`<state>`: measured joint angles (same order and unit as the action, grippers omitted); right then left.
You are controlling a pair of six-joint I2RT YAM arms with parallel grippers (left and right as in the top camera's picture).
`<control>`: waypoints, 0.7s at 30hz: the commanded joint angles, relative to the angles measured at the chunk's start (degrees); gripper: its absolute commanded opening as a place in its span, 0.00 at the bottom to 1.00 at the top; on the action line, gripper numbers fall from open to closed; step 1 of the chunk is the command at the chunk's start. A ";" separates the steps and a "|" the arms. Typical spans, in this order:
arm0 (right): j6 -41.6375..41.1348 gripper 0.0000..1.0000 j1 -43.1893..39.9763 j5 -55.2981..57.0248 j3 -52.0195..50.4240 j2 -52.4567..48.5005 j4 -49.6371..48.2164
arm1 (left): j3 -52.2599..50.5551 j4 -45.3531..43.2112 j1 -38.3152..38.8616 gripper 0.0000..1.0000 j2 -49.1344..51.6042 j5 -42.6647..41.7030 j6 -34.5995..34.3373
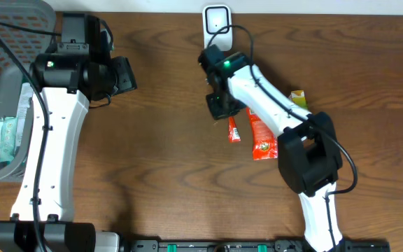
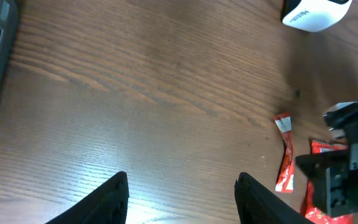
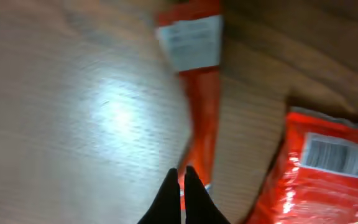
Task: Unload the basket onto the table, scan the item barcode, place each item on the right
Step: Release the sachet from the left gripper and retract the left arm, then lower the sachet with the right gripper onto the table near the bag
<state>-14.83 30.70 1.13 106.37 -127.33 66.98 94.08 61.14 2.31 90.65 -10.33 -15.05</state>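
The right fingers [image 3: 171, 199] are clenched, their tips at the near end of the slim sachet [image 3: 201, 106]; I cannot tell whether any film is pinched. The sachet lies flat on the worktop [image 3: 73, 124], running to 12 o'clock, with a bigger packet [image 3: 319, 168] at its 3 o'clock. To scan well, pinch that end surely, lift, and turn the white label to the scanner [image 1: 216, 19], at 12 o'clock overhead. The left fingers [image 2: 114, 199] hang released and empty. The label print is blurred, and the arm hides part of the packet.
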 commanded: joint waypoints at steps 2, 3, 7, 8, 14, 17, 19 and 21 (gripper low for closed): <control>-0.79 0.01 -3.41 -3.74 -1.33 1.60 -0.63 | -0.13 0.31 -0.09 0.56 0.04 0.52 -0.31; -0.79 0.01 -3.67 -3.82 -2.25 1.60 -1.64 | -0.13 0.31 -0.09 0.56 0.04 0.55 -0.31; -0.98 0.01 -3.61 -4.59 -7.82 1.60 -6.91 | -0.13 0.33 -0.09 0.56 0.07 0.55 -0.31; -0.98 0.01 -3.61 -4.87 -8.98 1.60 -8.04 | -0.13 0.33 -0.09 0.56 0.07 0.52 -0.31; -0.96 0.01 -3.61 -6.14 -13.42 1.60 -12.39 | -0.13 0.33 -0.09 0.56 0.74 0.52 -0.31; 0.02 0.01 -3.80 -6.16 -11.89 2.78 -11.56 | -0.13 0.33 -0.09 0.56 1.51 0.52 -0.31; 1.22 0.01 -3.96 -6.14 -9.99 4.57 -10.34 | -0.13 0.33 -0.09 0.56 2.01 0.52 -0.31; 1.18 0.01 -3.93 -6.47 -9.42 6.54 -9.99 | -0.13 0.33 -0.09 0.56 2.51 0.50 -0.31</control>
<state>-14.52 26.89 -4.60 94.50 -125.86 56.69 94.08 61.30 2.31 91.92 -10.33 -15.05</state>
